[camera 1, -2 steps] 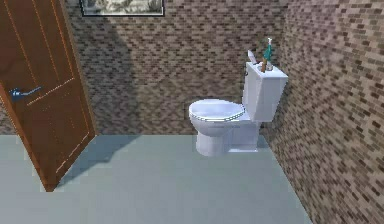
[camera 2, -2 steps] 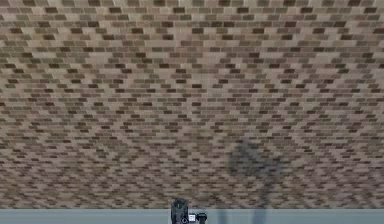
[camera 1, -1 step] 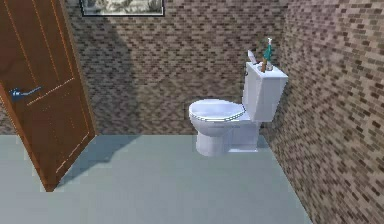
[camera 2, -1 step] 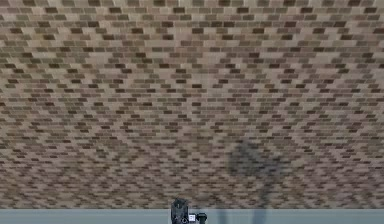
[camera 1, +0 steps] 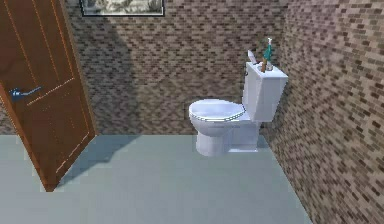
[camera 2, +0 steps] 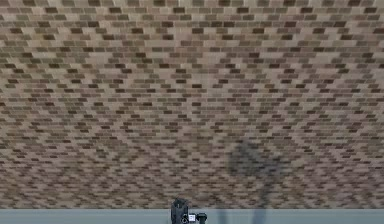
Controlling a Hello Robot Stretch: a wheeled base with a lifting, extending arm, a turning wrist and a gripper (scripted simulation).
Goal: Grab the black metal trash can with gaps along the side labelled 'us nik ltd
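Brick wall (camera 2: 190, 90), jaws low, btm edge

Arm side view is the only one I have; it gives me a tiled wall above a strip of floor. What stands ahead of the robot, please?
Observer: A white toilet stands on the floor toward the forward view's right, near the corner of two tiled walls.
Operator: Is anything on top of it?
Observer: Yes, small things stand on its tank. One is teal, but I cannot tell what they are.
Operator: And toward the other side?
Observer: A brown wooden door stands open at the forward view's left.
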